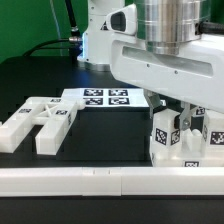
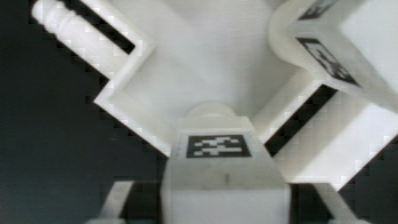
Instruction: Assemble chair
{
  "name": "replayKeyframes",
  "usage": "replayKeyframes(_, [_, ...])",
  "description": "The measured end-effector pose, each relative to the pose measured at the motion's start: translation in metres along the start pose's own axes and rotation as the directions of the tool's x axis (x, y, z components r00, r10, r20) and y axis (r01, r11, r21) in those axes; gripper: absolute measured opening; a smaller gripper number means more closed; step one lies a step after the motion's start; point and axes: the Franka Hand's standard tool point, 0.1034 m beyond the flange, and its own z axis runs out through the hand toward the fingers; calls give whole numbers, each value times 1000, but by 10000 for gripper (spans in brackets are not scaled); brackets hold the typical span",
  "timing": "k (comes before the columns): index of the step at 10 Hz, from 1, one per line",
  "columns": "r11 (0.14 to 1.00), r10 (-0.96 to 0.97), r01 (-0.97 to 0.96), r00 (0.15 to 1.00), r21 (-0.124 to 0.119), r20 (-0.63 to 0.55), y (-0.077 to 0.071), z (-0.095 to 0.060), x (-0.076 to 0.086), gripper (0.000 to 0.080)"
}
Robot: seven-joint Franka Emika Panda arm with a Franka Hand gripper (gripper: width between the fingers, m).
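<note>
The chair parts [image 1: 170,140] being worked on stand in a cluster of upright white blocks with square tags. They are at the near edge of the dark surface [image 1: 30,80], on the exterior view's right, just behind the white border rail [image 1: 100,182]. The hand [image 1: 185,122] reaches straight down into this cluster. It is clenched, and the wrist view suggests it grips a narrow tagged piece [image 2: 217,148] that sits between broader white slabs. How that piece seats against its neighbours cannot be made out.

More loose pieces [image 1: 40,122] lie near the rail on the exterior view's left, well apart from the cluster, and the marker board [image 1: 105,97] lies farther back between the two groups.

The step in hand looks like fitting this one piece into the partly built chair. The next move probably calls for opening the hand to let go of it and moving away gently so the neighbouring blocks do not tip.
</note>
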Motion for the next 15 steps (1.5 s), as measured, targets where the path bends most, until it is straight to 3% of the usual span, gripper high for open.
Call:
replayKeyframes(1, [1000, -16, 16, 1000, 0, 0, 0, 0, 0, 291])
replayKeyframes(4, [992, -123, 123, 992, -3, 3, 0, 0, 0, 608])
replayKeyframes(8, [851, -525, 525, 851, -2, -4, -1, -1, 1, 648])
replayKeyframes(10, [729, -684, 684, 729, -5, -3, -1, -1, 1, 648])
replayKeyframes(15, [359, -933, 932, 360, -38, 14, 1, 0, 3, 648])
